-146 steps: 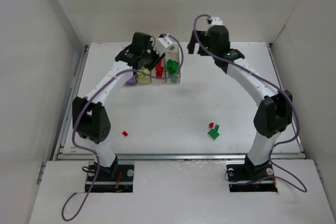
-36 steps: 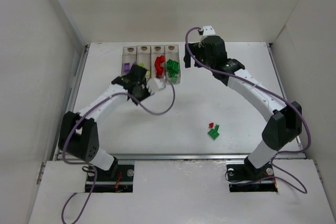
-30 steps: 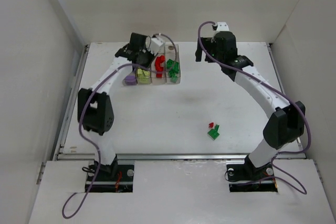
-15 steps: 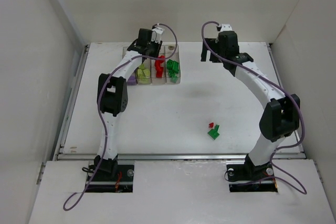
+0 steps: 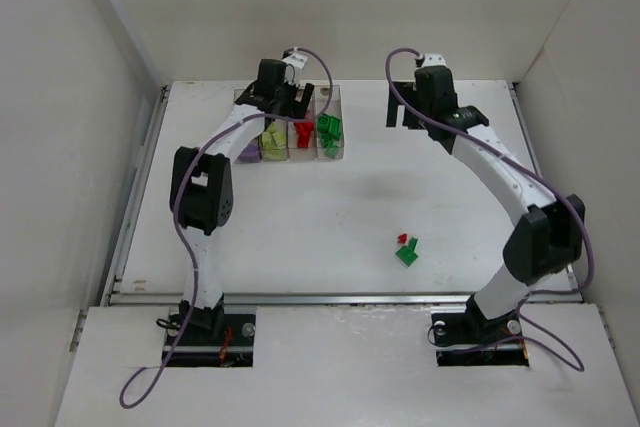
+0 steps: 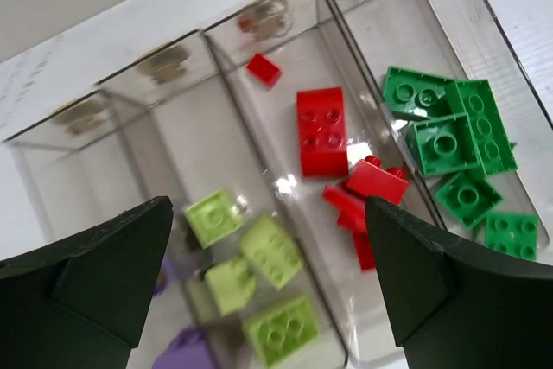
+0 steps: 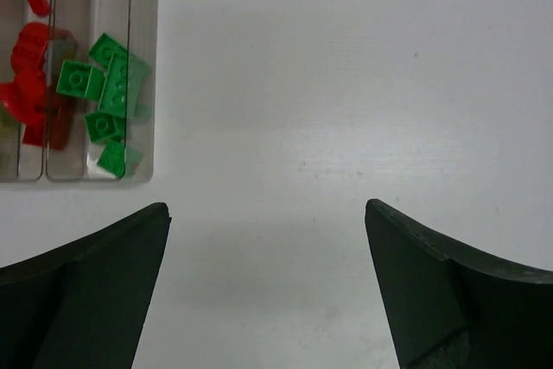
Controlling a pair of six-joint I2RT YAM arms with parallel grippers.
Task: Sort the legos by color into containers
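The containers are four clear bins in a row at the back left. In the left wrist view they hold green legos, red legos, yellow-green legos and a purple lego, one color per bin. My left gripper hangs open above the yellow-green and red bins, holding nothing. The right gripper is open and empty over bare table, just right of the green bin. One red lego and one green lego lie loose at the front right.
White walls close in the table at the back and on both sides. A metal rail runs along the front edge by the arm bases. The left arm's purple cable loops over the bins.
The left gripper's jaws have gone from shut to wide open above the bins. The left arm has swung a little toward the back. The right gripper has drifted slightly right, still open.
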